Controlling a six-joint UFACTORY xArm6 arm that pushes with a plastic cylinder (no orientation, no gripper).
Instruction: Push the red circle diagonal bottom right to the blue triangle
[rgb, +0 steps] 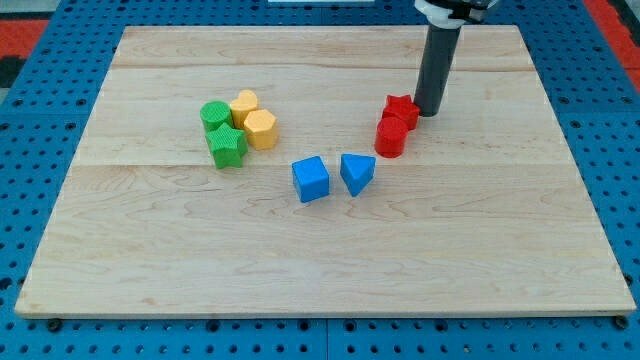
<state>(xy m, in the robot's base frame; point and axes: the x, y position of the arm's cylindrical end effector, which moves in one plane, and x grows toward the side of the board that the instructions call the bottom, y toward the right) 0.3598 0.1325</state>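
Note:
The red circle (390, 139) is a short red cylinder right of the board's centre, touching a red star (400, 110) just above it. The blue triangle (357, 173) lies just below and left of the red circle, a small gap apart. My tip (430, 112) rests on the board at the right side of the red star, touching or nearly touching it, above and right of the red circle.
A blue cube (311, 179) sits left of the blue triangle. A cluster at the view's left holds two green blocks (226, 146) (213, 115) and two yellow blocks (261, 129) (244, 104). The wooden board (320, 260) lies on a blue pegboard.

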